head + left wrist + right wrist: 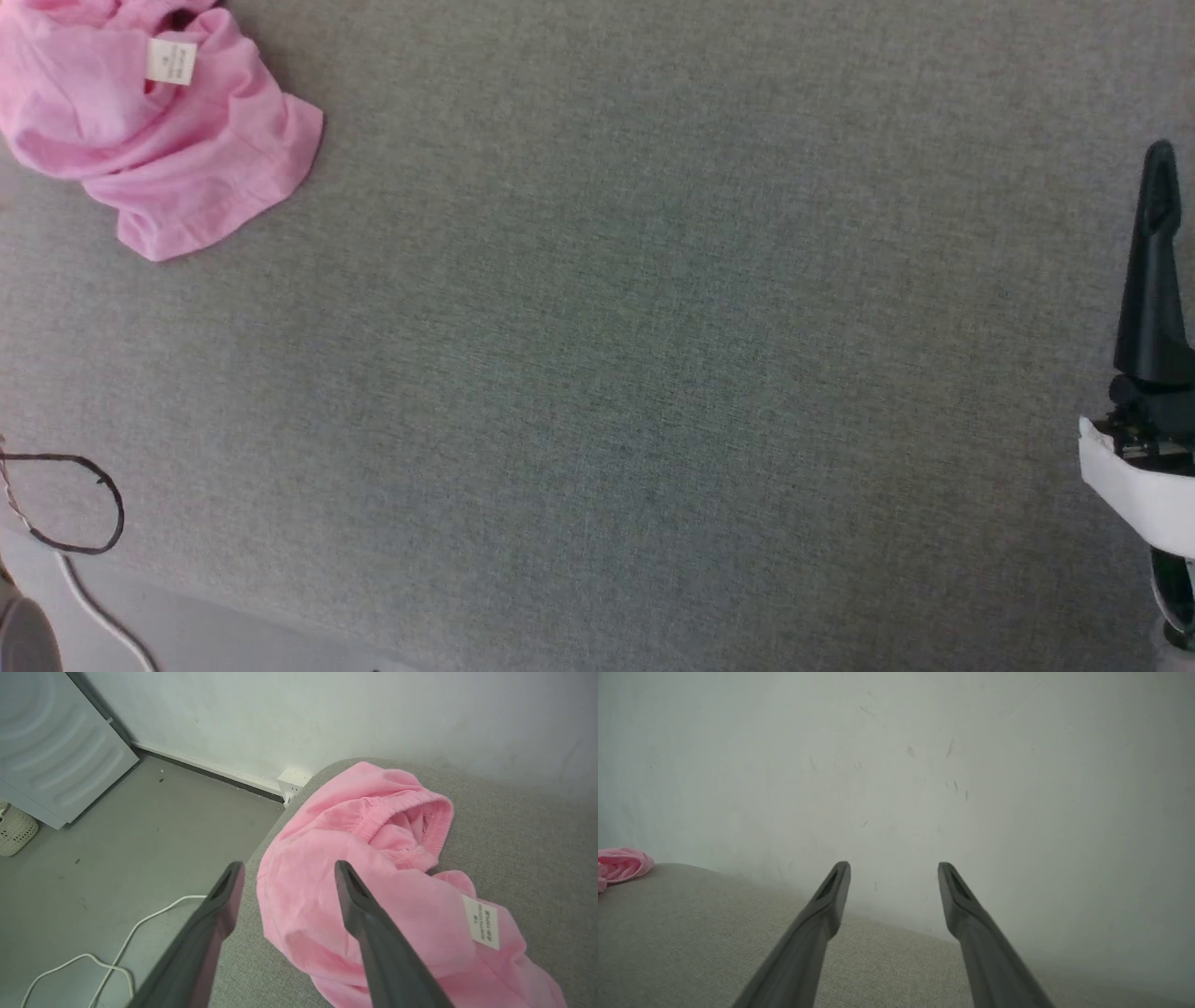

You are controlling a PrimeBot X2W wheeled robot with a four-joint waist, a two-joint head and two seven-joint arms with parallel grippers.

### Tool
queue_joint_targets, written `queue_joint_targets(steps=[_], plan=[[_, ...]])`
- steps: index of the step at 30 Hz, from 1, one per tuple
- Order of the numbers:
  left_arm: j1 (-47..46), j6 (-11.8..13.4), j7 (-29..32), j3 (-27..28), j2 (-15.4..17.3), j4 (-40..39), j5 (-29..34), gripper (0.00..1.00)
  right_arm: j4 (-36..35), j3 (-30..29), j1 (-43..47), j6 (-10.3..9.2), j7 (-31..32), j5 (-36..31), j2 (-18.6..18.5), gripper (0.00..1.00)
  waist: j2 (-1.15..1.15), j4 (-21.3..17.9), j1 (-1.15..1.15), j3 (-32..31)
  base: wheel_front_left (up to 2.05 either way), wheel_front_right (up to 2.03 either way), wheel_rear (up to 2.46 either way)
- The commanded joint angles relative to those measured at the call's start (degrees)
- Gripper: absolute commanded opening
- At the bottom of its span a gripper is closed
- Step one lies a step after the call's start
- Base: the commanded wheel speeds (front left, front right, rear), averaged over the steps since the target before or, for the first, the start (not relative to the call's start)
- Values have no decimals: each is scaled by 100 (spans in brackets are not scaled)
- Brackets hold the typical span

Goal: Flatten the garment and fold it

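A grey fabric-covered counter (691,933) is spreading beneath both end effectors, a white cable (135,928) is trailing over the floor (140,826) beside it, and a pale wall (896,765) is rising beyond. The garment (303,905) is lying crumpled at the counter's corner – pink, elastic edge gaping, white label (481,921) showing – just beneath the left end effector (287,870), which is hanging released and empty. The right end effector (893,870), likewise released, is hovering well apart from it.

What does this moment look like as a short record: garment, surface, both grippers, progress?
garment: pink, bunched in a heap, white label showing, at the surface's far left corner
surface: grey fabric
left gripper: open, pointed at the garment, holding nothing
right gripper: open, far to the right of the garment, holding nothing
progress: not flattened, not folded
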Motion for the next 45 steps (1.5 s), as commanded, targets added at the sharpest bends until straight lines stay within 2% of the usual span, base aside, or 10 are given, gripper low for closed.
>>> queue_joint_targets(steps=[1, 8, 12, 17, 22, 23, 24, 29, 36, 45], plan=[[-243, -53, 113, -9, 85, 172, -95, 100, -124, 27, -110, -10, -48, -93, -56, 100, 0, 4, -1, 369, 0, 0, 0], [-1040, -237, 969, -129, 61, 814, -711, 100, -588, 139, -240, -11, -129, -245, -268, 100, 0, 24, -1, 933, 0, 0, 0], [-1191, -246, 1735, -496, -28, 788, -1177, 100, -739, 147, -250, -11, -129, -298, -343, 100, 0, -31, -1, 1103, 0, 0, 0], [-1096, -248, 2751, -1127, 96, 512, -1798, 100, -884, 136, -252, -11, -129, -337, -365, 100, 0, -101, -1, 1231, 0, 0, 0], [-774, -248, 3183, -1596, 353, 316, -2230, 100, -911, 155, -250, -11, -129, -361, -328, 100, 0, -185, -1, 1255, 0, 0, 0], [-721, -248, 3196, -1663, 407, 294, -2285, 56, -908, 157, -254, -11, -129, -363, -323, 100, 0, -199, -1, 1253, 0, 0, 0], [-670, -248, 3232, -1739, 454, 275, -2339, 0, -904, 152, -259, -11, -129, -365, -320, 100, 0, -206, -1, 1248, 0, 0, 0], [-569, -249, 3062, -2039, 710, 142, -2516, 0, -862, 112, -291, -11, -129, -379, -303, 100, 0, -207, -1, 1156, 0, 0, 0], [-934, -249, 2005, -2379, 1085, 119, -2256, 0, -653, 163, -278, -11, -129, -343, -174, 100, 0, -212, -1, 594, 0, 0, 0], [-1636, -249, 955, -3341, 1371, -404, -1946, 0, -72, 112, 66, -11, -129, -191, 160, 100, 0, -312, -1, -461, 0, 0, 0]])
